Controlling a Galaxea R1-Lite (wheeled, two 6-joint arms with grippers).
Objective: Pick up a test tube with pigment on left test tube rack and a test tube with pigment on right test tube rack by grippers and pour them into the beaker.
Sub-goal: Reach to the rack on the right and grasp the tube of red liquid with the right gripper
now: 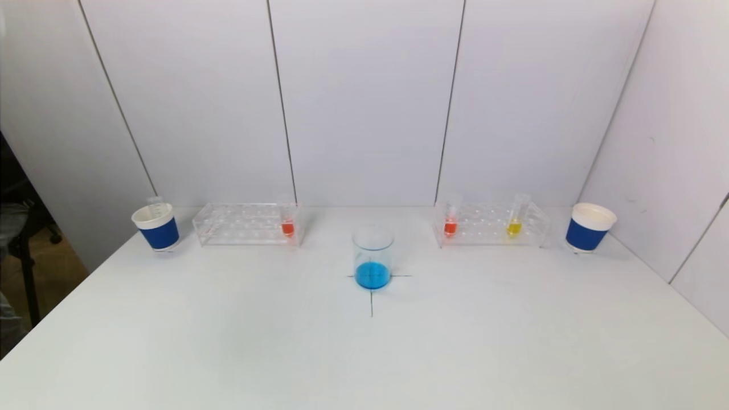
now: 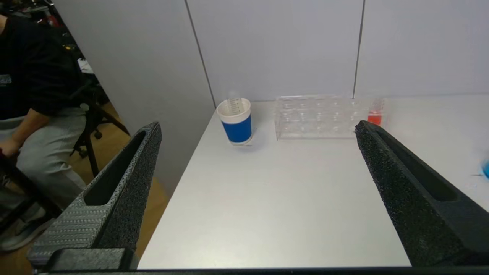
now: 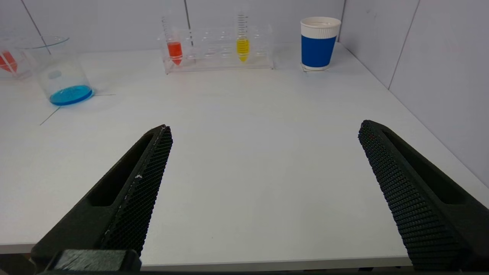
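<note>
Near table (image 1: 228, 341) front edge: left gripper (image 2: 258, 128) fingers spread wide, empty; right gripper (image 3: 265, 128) likewise, touching nothing.

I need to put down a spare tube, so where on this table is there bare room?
The whole near half of the table, in front of the beaker, is bare. There are also gaps between the beaker and the left rack and the right rack. The back row, with its blue cups at the ends, is crowded.

A blue cup (image 1: 158, 227) stands at the table's (image 1: 228, 341) far left; another blue cup (image 1: 589, 228) stands at its far right.
</note>
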